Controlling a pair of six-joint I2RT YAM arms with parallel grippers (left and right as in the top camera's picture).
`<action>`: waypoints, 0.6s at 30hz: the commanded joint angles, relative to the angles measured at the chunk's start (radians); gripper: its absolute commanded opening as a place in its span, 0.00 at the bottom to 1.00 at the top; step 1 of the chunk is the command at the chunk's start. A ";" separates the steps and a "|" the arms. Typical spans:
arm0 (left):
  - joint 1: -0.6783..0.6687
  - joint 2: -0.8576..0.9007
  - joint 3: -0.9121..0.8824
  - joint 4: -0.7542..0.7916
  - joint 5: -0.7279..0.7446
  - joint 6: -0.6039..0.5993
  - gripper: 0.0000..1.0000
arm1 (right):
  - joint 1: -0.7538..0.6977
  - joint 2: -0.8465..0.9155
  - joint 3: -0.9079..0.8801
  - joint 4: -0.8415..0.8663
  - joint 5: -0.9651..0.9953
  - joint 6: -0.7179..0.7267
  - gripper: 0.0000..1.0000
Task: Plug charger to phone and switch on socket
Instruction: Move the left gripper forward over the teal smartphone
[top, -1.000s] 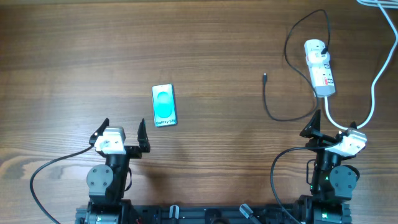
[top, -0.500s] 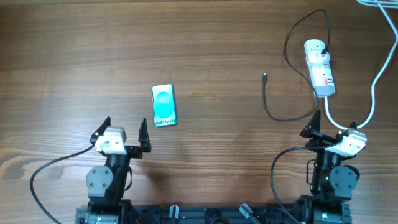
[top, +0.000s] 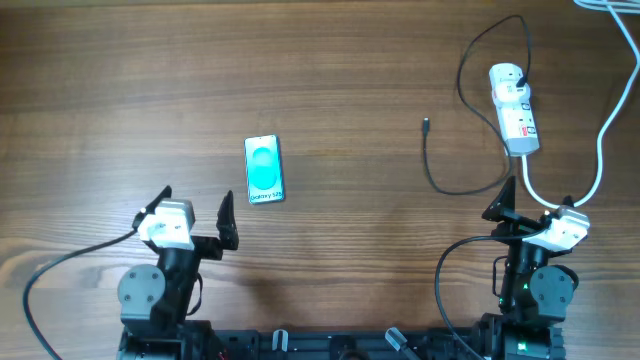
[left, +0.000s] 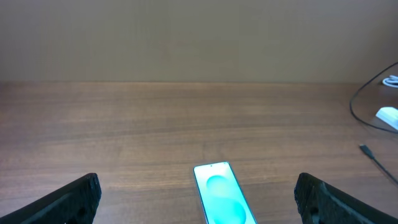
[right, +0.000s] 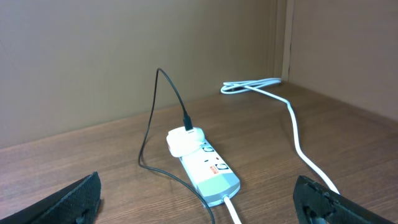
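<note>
1. Jaws of the left gripper (top: 196, 205) stand wide apart and empty, just near-left of the phone (top: 264, 170). The phone lies flat and loose on the table (top: 120, 90), screen up. A nudge from one finger would probably slide or turn it, carrying its port away from where the plug is aimed.
2. Well to the right of the phone, the plug tip (top: 425, 124) of the charger (top: 440, 180) rests bare on the wood. It is tiny and lies low, so a pinch could miss it or catch it twisted, and a skewed tip would not seat. Dragging the thin cable toward the phone may also tug whatever it hangs from.
3. Farther right of the phone and farther back sits the socket (top: 514, 110), with the charger's adapter (right: 185, 140) already in it. Its switch is small, and an off-centre press could skate the strip instead of flipping it.
4. Farthest right of the phone, the right gripper (top: 535, 205) also has its jaws spread and holds nothing. The socket's white cord (right: 296, 140) runs close by and could snag a finger.
</note>
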 joint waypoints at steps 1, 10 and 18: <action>-0.005 0.114 0.106 -0.004 -0.003 0.007 1.00 | -0.004 0.003 -0.001 0.005 -0.017 -0.014 1.00; -0.005 0.438 0.342 -0.009 0.012 0.007 1.00 | -0.004 0.003 -0.001 0.005 -0.017 -0.014 1.00; -0.005 0.628 0.591 -0.188 0.013 -0.045 1.00 | -0.004 0.003 -0.001 0.005 -0.017 -0.014 1.00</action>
